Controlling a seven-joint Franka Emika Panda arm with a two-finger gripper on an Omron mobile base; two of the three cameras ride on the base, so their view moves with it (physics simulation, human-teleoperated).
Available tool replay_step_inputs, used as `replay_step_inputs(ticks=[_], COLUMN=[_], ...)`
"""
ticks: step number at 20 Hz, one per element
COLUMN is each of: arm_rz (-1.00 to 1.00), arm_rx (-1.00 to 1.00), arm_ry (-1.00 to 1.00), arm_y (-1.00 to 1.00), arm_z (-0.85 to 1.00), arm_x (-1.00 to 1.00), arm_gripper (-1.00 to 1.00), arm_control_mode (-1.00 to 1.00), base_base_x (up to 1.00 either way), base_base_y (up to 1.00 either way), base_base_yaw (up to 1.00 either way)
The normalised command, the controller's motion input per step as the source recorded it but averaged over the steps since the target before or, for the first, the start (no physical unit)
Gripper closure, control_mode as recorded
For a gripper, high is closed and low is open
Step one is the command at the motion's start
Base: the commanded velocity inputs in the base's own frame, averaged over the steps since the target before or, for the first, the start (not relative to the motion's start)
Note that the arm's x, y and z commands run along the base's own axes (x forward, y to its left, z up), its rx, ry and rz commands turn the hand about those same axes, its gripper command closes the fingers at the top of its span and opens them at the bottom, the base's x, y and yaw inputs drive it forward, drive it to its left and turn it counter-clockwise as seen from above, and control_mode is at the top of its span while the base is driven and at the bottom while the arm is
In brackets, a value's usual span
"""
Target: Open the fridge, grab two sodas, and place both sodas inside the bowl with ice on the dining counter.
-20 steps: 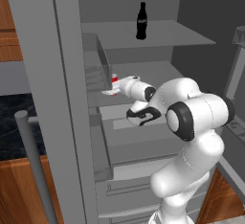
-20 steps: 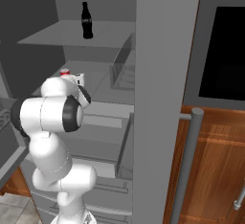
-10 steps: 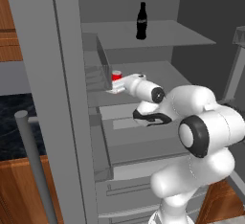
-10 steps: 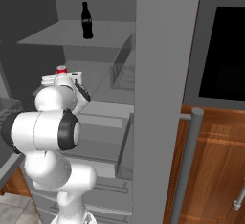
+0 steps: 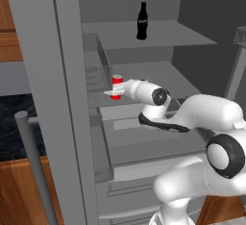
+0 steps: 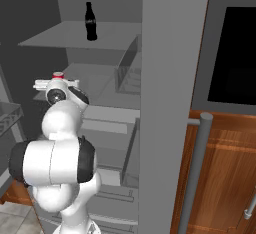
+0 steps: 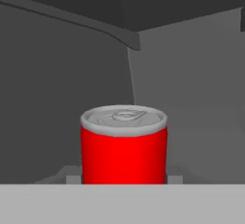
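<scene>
Looking from left to right in the left base view, you first see the open door of the fridge point(image 5: 72, 99), then the red can point(image 5: 116, 86) in the gripper, and then the white arm holding it from the right. Compared with a second ago, the arm is folded further back and its elbow sits lower and more to the right, while the can has moved along with the gripper. I judge that the grasp is finished and the can is on its way out of the fridge, so the first of the two sodas is taken.

The gripper point(image 5: 115, 92) is at the can, with one finger on each side of it. In the hand view the can point(image 7: 124, 145) stands upright, in the middle and very near, and the two fingertips show at the bottom, right against its sides. The opening did not change in the last second.

The black bottle point(image 5: 141, 21) stands alone on the upper shelf, well apart from the gripper, further in and more to the right. It is not touched yet.
</scene>
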Motion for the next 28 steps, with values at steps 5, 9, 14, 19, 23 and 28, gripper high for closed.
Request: replay_step_inputs(ticks=[5,9,14,19,23,28], arm_rz=[-0.03,-0.05,-0.09,-0.1,-0.1,-0.09], arm_rx=[-0.06,-0.08,-0.11,-0.09,-0.04,-0.01], arm_ry=[0.27,0.26,0.12,0.0,0.0,0.0], arm_y=[-0.18,-0.24,-0.14,-0.17,-0.38,-0.35], arm_z=[0.7,0.65,0.04,-0.07,0.0,0.0], arm_x=[-0.19,-0.15,-0.45,-0.71,-0.72,-0.77], arm_gripper=[1.0,1.0,1.0,1.0,1.0,1.0], arm_control_mode=[-1.0,-1.0,-1.0,-1.0,-1.0,-1.0], base_base_x=[0.0,0.0,0.0,0.0,0.0,0.0], base_base_y=[0.0,0.0,0.0,0.0,0.0,0.0], base_base_yaw=[0.0,0.0,0.0,0.0,0.0,0.0])
